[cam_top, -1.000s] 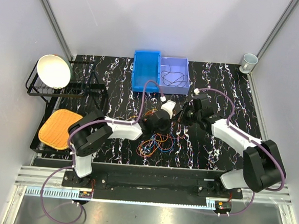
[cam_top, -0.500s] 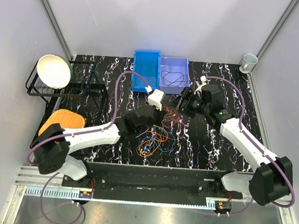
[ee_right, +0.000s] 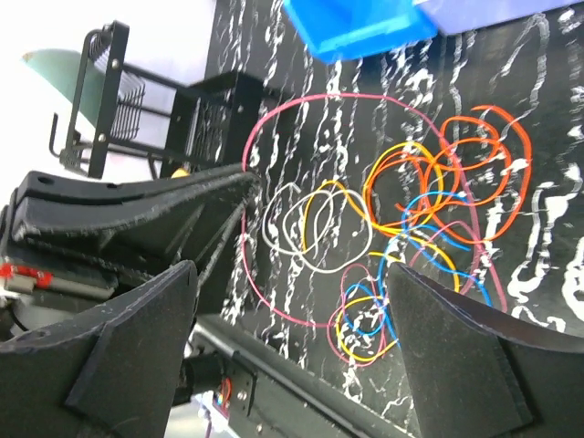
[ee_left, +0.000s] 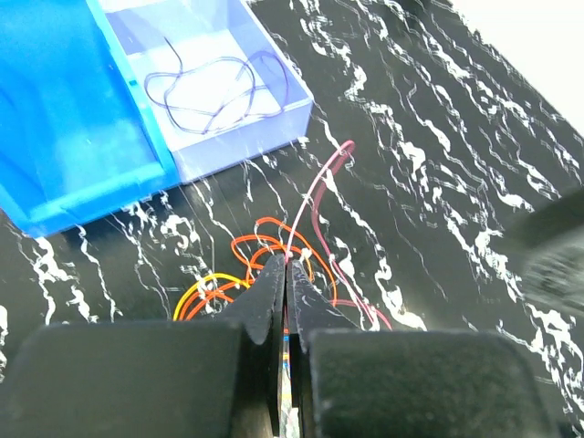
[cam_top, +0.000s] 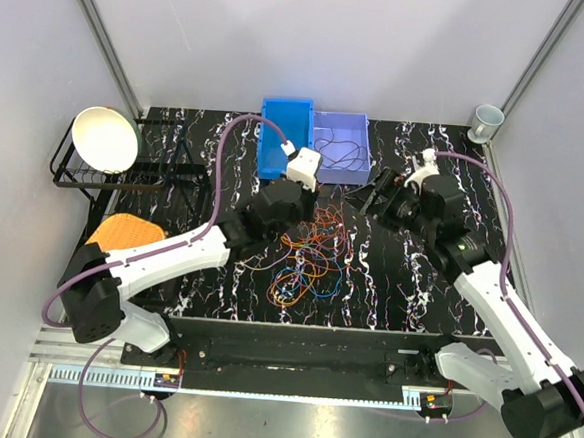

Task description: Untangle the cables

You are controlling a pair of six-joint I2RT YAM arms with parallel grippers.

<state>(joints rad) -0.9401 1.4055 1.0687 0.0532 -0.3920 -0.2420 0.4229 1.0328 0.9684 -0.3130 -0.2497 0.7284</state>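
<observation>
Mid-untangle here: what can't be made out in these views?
Left wrist: shut left end effector hides which strands it grips beyond the pink cable.
Top: left arm covers the cables' far edge.
Right wrist: right end effector's fingers cut off the cables' sides.

The left arm is stretched forward and to the right over the table, and the left gripper is closed, its fingers pressed together on a thin pink cable. The right arm is reached forward and leftward, and the right gripper is spread wide, with nothing held between its fingers.
</observation>
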